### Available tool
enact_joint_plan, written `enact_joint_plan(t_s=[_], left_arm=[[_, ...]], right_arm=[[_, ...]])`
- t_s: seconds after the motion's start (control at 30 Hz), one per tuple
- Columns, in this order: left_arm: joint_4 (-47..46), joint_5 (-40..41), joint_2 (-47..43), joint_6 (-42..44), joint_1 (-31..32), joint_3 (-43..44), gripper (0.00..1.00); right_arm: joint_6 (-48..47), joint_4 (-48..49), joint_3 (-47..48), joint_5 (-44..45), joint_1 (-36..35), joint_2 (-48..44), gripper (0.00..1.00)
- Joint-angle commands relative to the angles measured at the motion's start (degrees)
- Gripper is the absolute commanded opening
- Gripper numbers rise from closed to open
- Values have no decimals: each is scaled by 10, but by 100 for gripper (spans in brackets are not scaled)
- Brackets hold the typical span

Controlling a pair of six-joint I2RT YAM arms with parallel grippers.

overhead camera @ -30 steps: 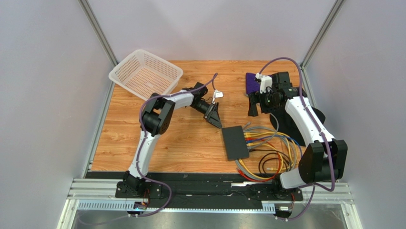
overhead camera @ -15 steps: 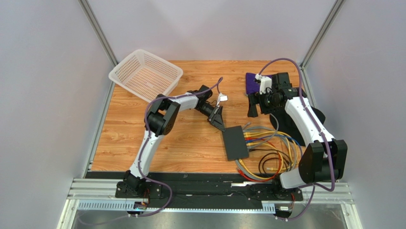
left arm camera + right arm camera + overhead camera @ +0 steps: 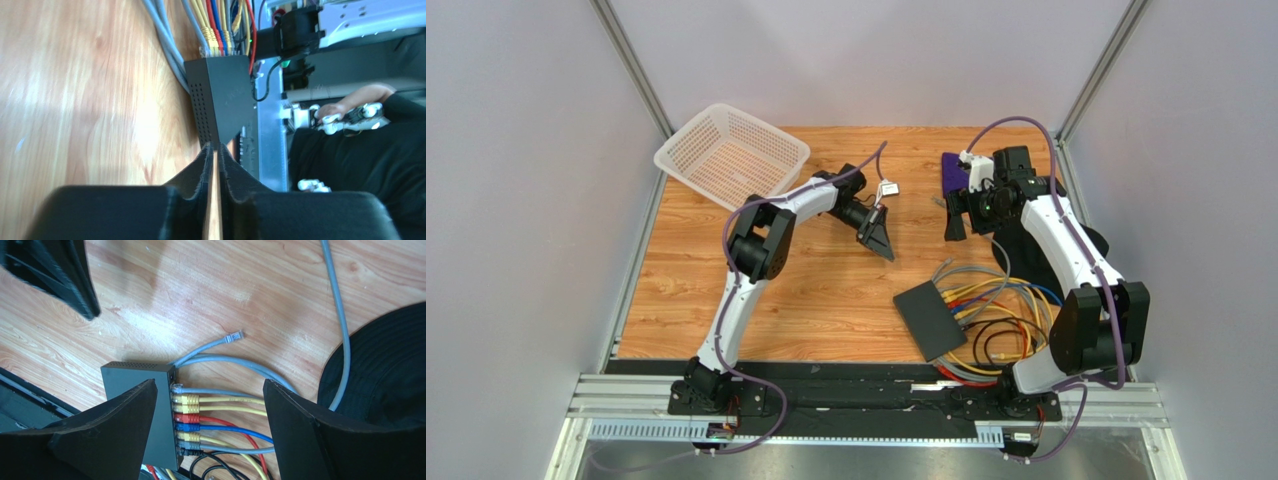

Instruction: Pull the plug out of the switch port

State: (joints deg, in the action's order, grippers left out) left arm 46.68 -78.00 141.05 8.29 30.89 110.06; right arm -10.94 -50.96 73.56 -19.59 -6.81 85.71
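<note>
The switch (image 3: 929, 318) is a flat black box lying askew near the table's front. It also shows in the left wrist view (image 3: 225, 100) and the right wrist view (image 3: 135, 374). Coloured cables (image 3: 996, 300) are plugged in a row along its right edge: grey, yellow, red (image 3: 192, 418), blue and black plugs. One grey plug (image 3: 233, 336) lies loose on the wood. My left gripper (image 3: 881, 240) is shut and empty, a short way behind the switch (image 3: 215, 150). My right gripper (image 3: 954, 215) is open wide and empty, hovering behind the plug row (image 3: 209, 385).
A white mesh basket (image 3: 731, 155) stands at the back left. A purple cloth (image 3: 950, 175) lies at the back right. A black cap (image 3: 1051, 262) lies under the right arm, also in the right wrist view (image 3: 385, 370). Looped cables (image 3: 1001, 345) pile up at the front right.
The left gripper came down to the switch's back corner, then drew back. The switch has turned askew and slid toward the front. The right gripper shifted slightly backward.
</note>
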Motion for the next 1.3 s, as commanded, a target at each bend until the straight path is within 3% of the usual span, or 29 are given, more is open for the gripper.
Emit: enact_joint_plan(t_s=[0.0, 0.07, 0.23, 0.27, 0.4, 0.53, 0.63, 0.83, 1.27], left_arm=[[154, -13, -32, 159, -43, 21, 32], [203, -8, -32, 214, -40, 7, 53], [183, -3, -22, 237, 6, -56, 67], [178, -1, -18, 232, 11, -57, 76], [103, 23, -23, 161, 24, -84, 89], [-73, 77, -52, 48, 36, -147, 89], [-112, 94, -48, -1, 43, -151, 89], [-140, 81, -10, -67, 59, -134, 85], [-100, 81, 1, -14, 98, -173, 77]], right_arm=[[-17, -5, 52, 1, 2, 20, 82], [-20, -10, 59, 2, 2, 29, 82], [-33, -27, 58, -1, 3, 26, 82], [-36, -39, 54, -6, 2, 24, 82], [-70, -64, 3, -20, 2, -18, 79], [-137, -64, -67, -11, 2, -70, 78], [-146, -64, -90, -4, 3, -100, 79], [-113, -94, -87, -8, 3, -119, 78], [-118, -121, -92, -12, 3, -185, 79]])
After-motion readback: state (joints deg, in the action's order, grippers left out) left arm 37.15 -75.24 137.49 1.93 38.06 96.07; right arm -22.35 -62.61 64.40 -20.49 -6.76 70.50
